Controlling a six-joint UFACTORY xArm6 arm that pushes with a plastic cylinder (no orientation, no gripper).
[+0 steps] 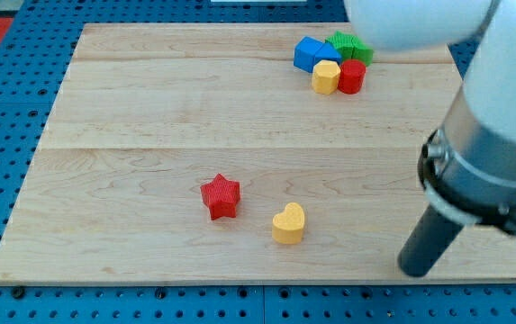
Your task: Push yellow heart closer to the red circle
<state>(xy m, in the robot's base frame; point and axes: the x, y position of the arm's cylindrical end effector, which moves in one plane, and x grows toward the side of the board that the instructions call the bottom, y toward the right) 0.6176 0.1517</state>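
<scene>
The yellow heart (288, 223) looks light, rigid and smooth-sided, so it should slide easily on the wooden surface (149, 108) but may spin if struck off-centre; I would press its lower-left flank. It is a small, thick yellow block near the bottom edge, beside the red star (221, 196). The red circle (351, 76) sits near the top right corner. There is no pincer, only my tip (414, 268), bare, to the heart's right

Bright even light, soft short shadows, blurred near arm (496, 135).
</scene>
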